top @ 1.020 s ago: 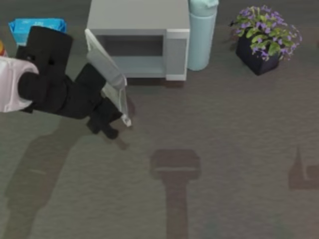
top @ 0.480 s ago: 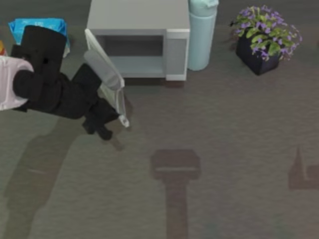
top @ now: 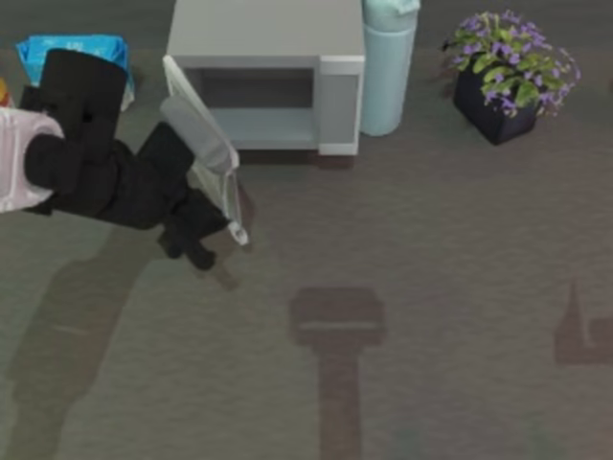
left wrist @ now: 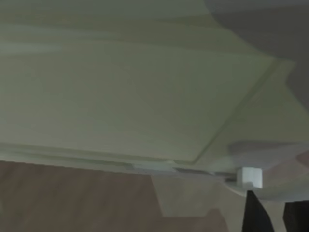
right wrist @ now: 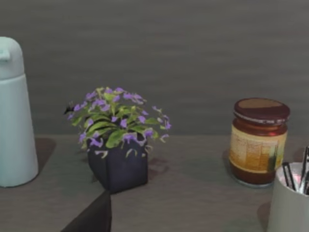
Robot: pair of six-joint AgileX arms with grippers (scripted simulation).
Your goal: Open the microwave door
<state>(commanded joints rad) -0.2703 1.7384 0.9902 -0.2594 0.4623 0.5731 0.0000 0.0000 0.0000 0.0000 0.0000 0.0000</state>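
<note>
The light-grey microwave stands at the back of the table, left of centre, with its grey control panel strip on the right. The microwave door is swung wide open toward the front left, and the cavity is bare. My left gripper is at the door's free edge, shut on the silver bar handle. The left wrist view is filled by the door panel, with dark fingertips below the handle's end block. My right gripper is parked out of the top view and shows only as a dark sliver.
A pale blue bottle stands against the microwave's right side. A potted purple plant sits at the back right. A blue packet lies at the back left. The right wrist view also shows a jar and a white cup.
Over the first half second my left gripper moved slightly left and pulled the door's free edge a little further open. Since then nothing has visibly moved.
</note>
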